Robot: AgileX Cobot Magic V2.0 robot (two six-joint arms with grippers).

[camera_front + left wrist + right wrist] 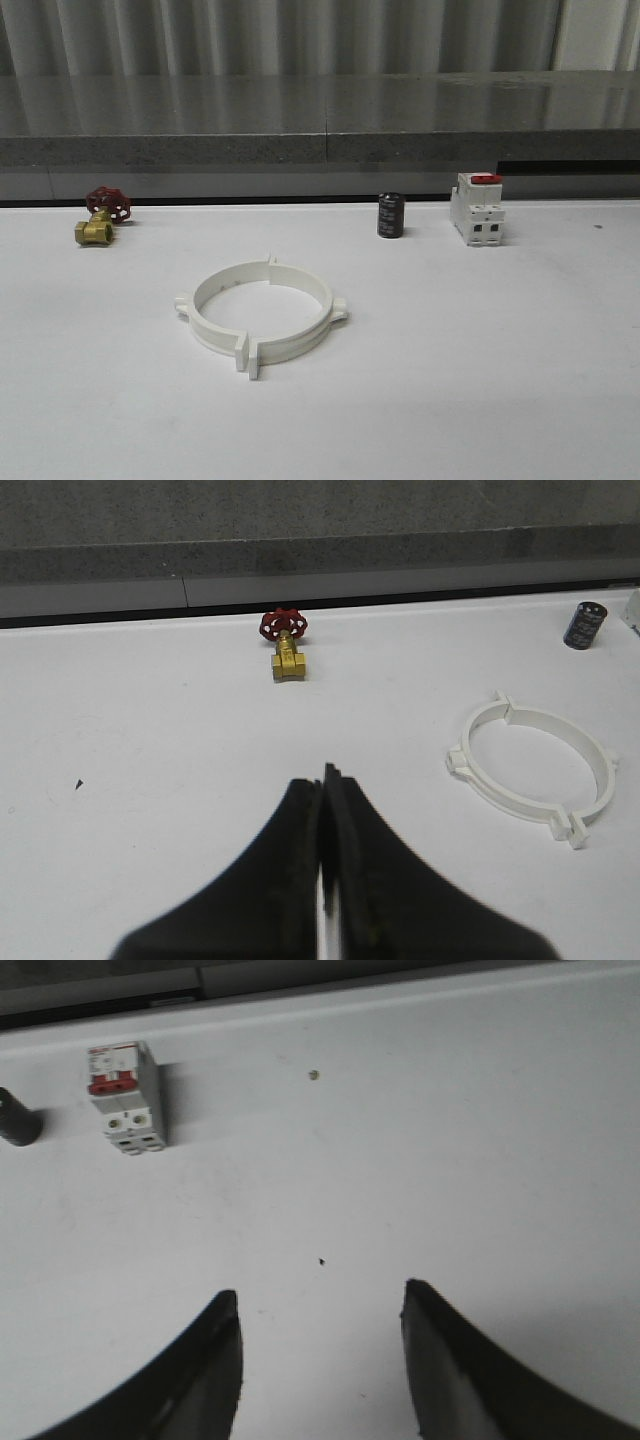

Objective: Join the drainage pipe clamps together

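Drainage pipe clamps point(262, 314) lie on the white table point(480, 380), left of centre and nearer the robot than the other items: two white half-rings set end to end as one ring, flat on the surface. Their end tabs meet at the near side and at the far side (whether they are locked together I cannot tell). The left gripper point(327, 780) hangs above bare table with its fingers pressed together, the ring off to one side and apart from it. The right gripper point(320, 1305) has its fingers part open over bare table. Farther back stand a black cylinder point(391, 215) and a white switch with red top point(476, 207), and far left lies a brass valve with a red handwheel point(101, 215).
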